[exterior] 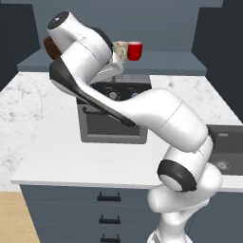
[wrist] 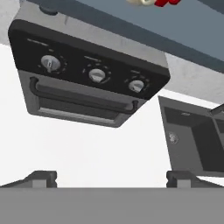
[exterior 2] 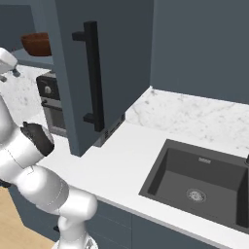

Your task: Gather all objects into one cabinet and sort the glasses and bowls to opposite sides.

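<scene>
The pale tumbler (exterior: 120,50) and red mug (exterior: 135,51) sit touching each other on the open cabinet shelf (exterior: 156,61), far side, right of the arm; the brown bowl (exterior 2: 36,44) is on the same shelf, off to the left. The claw (wrist: 111,177) is spread wide with nothing in it, hanging above the toaster oven (wrist: 87,83) on the white bench (exterior: 52,156). If the tumbler's next, I'd go in level and grab it from its left so the mug doesn't get bumped.
</scene>
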